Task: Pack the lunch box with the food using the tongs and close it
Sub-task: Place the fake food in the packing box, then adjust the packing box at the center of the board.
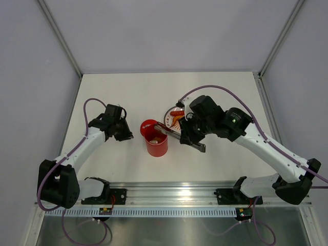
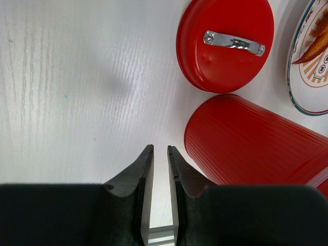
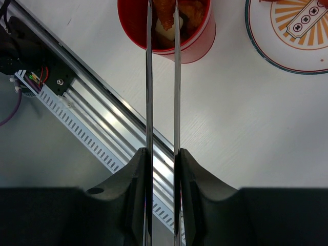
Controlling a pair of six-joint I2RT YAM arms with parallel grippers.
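Right gripper point(image 3: 162, 151) is clamping the tongs point(image 3: 148, 92) flat between its fingers. The two arms are running straight out to the open box point(image 3: 197, 45), and the tips are sitting over its mouth. A fried bit point(image 3: 165, 9) is showing between the tips, right above the food already inside. I can't tell for sure whether it's pinched or already lying on the pile.

If it's pinched, I'm thinking the trick is this:

- Keep the tips inside the rim and ease the squeeze just enough for the arms to spring apart.
- Don't open so far that the tongs themselves are slipping out of the fingers.
- Lift straight up afterwards. The arms are passing close to the near wall, and a sideways pull is probably going to tip that tall tub.

Left gripper point(image 2: 160, 151) is hanging just beside the box with its jaws a narrow slit apart, holding nothing. It's well placed to steady the box if needed.

The lid point(image 2: 220, 66) is lying handle-up on the table, right behind the box. At least one fried piece point(image 2: 313, 48) is waiting on the plate point(image 2: 297, 97) on the box's right side, so more trips are coming before anyone's closing up.
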